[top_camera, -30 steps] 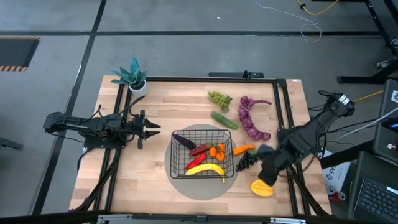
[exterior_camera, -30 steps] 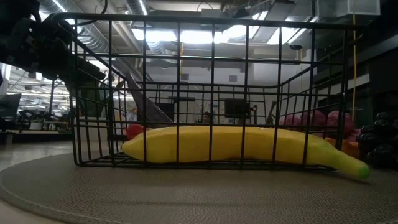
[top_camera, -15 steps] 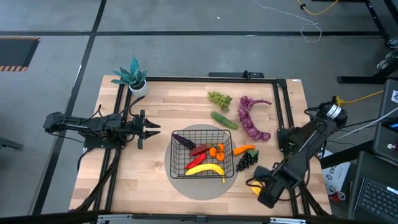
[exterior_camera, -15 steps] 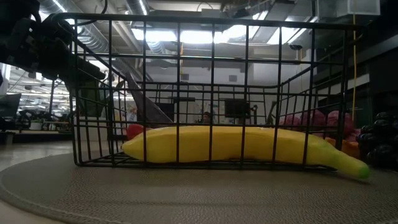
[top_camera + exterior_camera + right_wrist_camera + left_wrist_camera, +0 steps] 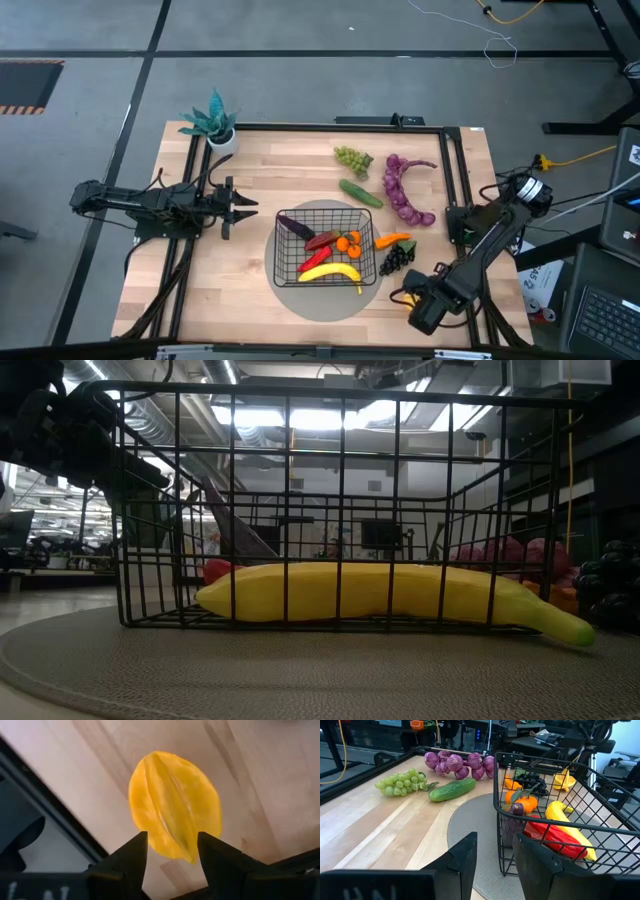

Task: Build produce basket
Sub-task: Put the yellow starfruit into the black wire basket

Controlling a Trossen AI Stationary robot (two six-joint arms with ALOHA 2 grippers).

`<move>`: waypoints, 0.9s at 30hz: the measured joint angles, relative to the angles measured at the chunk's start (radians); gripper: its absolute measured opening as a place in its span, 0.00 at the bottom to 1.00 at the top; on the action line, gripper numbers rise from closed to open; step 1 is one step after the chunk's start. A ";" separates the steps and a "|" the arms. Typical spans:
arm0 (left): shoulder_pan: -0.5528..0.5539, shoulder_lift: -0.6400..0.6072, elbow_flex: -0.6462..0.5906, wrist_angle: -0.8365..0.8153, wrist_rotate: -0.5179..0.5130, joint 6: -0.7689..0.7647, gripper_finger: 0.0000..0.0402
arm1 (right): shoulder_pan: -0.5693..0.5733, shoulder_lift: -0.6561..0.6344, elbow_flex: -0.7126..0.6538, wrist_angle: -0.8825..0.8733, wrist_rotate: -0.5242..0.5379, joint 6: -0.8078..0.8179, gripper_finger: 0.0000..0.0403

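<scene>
Wooden tabletop (image 5: 260,185) under both arms, round grey mat (image 5: 325,297) beneath the black wire basket (image 5: 290,262). Already in the basket: banana (image 5: 380,592), red pepper (image 5: 555,838), eggplant (image 5: 294,225), oranges (image 5: 347,242). Left outside on the wood: green grapes (image 5: 400,782), cucumber (image 5: 452,789), red onions (image 5: 402,190), carrot (image 5: 393,241), dark grapes (image 5: 396,259).

Right gripper (image 5: 170,851) poised directly above the yellow starfruit (image 5: 175,802), fingers parted and straddling its near end, nothing clamped; placed so, probably, to close on it next. Left gripper (image 5: 492,851) parked beside the basket's open side, fingers parted, empty, waiting clear of the work.
</scene>
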 joint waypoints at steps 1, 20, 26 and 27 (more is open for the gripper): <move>0.000 0.000 0.000 0.000 0.000 0.000 0.30 | 0.000 0.007 0.000 0.001 0.000 0.000 0.44; 0.000 0.000 0.000 0.000 0.000 0.000 0.30 | 0.000 0.079 0.001 -0.007 -0.031 0.001 0.43; 0.000 0.000 0.000 0.000 0.000 0.000 0.30 | -0.001 0.079 0.001 -0.007 -0.034 0.003 0.34; 0.000 0.000 0.000 0.000 0.000 0.000 0.30 | -0.001 0.079 0.001 -0.007 -0.035 0.003 0.31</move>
